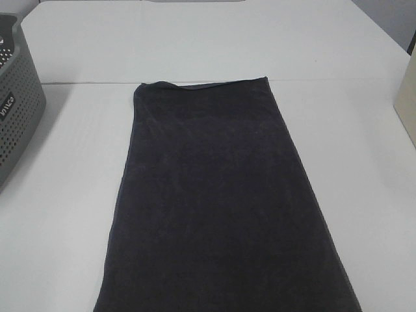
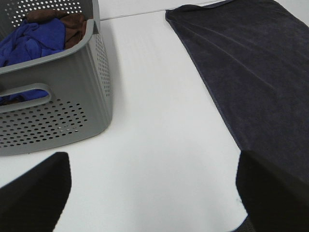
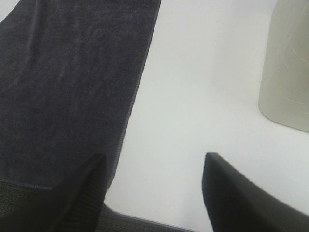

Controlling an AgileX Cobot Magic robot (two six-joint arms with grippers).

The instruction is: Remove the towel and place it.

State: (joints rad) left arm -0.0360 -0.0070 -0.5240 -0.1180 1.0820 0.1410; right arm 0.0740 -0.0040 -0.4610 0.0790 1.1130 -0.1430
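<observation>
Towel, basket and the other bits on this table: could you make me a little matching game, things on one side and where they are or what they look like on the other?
Things:
1. towel
2. basket
3. blue cloth
4. beige container

Descriptions:
A. grey, full of small holes, at the table's left edge
B. spread flat, dark, in the middle of the table
C. pale, at the table's right edge
D. crumpled inside the basket

Pairs: 1-B, 2-A, 3-D, 4-C
</observation>
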